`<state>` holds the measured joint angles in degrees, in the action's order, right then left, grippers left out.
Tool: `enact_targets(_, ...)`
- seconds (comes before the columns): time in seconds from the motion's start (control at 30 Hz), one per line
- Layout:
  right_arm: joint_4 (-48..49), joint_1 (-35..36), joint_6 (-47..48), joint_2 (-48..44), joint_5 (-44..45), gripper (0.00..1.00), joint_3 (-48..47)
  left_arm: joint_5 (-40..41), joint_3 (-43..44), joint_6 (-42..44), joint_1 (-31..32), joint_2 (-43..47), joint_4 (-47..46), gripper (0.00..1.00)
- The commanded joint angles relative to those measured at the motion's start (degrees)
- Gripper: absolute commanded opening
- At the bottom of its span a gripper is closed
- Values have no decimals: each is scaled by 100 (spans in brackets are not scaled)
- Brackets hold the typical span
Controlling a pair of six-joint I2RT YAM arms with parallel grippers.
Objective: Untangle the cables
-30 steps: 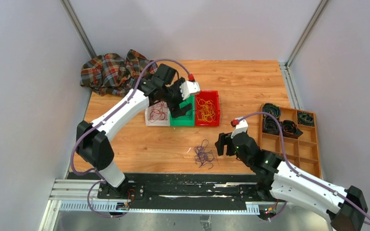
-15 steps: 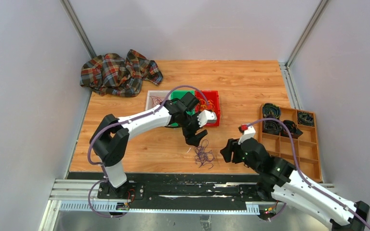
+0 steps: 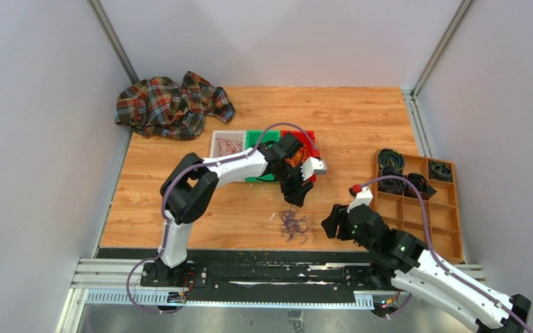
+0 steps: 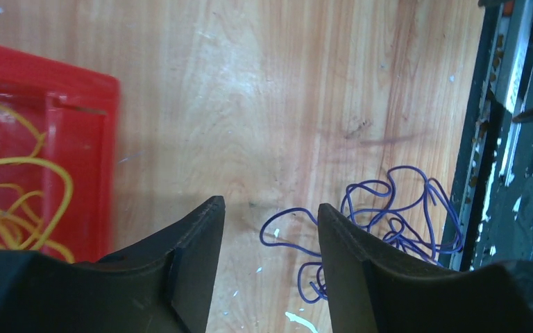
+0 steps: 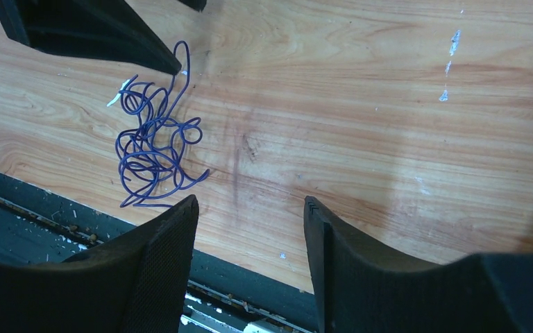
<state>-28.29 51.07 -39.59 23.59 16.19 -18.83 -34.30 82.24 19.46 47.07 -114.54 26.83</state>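
A tangle of thin purple cables [image 3: 293, 225] lies on the wooden table near its front edge; it also shows in the left wrist view [image 4: 395, 222] and the right wrist view [image 5: 151, 146]. My left gripper [image 3: 295, 200] is open and empty, just above the tangle's far end; in its wrist view [image 4: 271, 208] one loop lies between the fingers. My right gripper [image 3: 332, 222] is open and empty, to the right of the tangle [image 5: 250, 205]. Yellow cables [image 3: 296, 157] lie in the red bin [image 3: 309, 136], dark red ones [image 3: 227, 146] in the white bin.
A green bin [image 3: 255, 137] sits between the white bin [image 3: 216, 138] and the red one. A wooden compartment tray [image 3: 444, 208] with black coiled rings stands at the right. A plaid cloth [image 3: 170, 104] lies at the back left. The black rail [image 3: 250, 267] runs along the front edge.
My left gripper has swung from over the green bin forward and right, down to the purple tangle. My right gripper has drawn slightly right and nearer the front edge.
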Motion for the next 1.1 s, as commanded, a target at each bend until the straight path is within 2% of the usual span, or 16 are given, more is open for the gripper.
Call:
enact_targets(0.0, -116, -64, -27, -14, 169, 57, -129, -572, 246, 743, 55, -143, 570, 56)
enact_targets(0.2, -77, -70, 36, 37, 188, 57, -175, -325, 248, 1304, 66, -261, 855, 56)
enact_targets(0.3, -54, -64, 77, 88, 184, 57, -222, -71, 324, 1314, 81, -389, 855, 52)
enact_targets(0.47, -2, -69, 117, 144, 185, 54, -290, 65, 309, 1283, 137, -490, 669, 36)
enact_targets(0.57, 21, -70, 111, 145, 168, 53, -307, 114, 279, 1227, 207, -474, 498, 33)
enact_targets(0.77, 34, -71, 114, 55, 145, 49, -358, 172, 252, 1021, 276, -90, 522, 1)
enact_targets(0.93, 41, -63, 184, -5, 206, 48, -472, 330, 304, 801, 272, 804, 967, 1)
enact_targets(1.07, 193, -70, 381, -29, 328, 52, -598, 536, 380, 743, 275, 1445, 1437, 1)
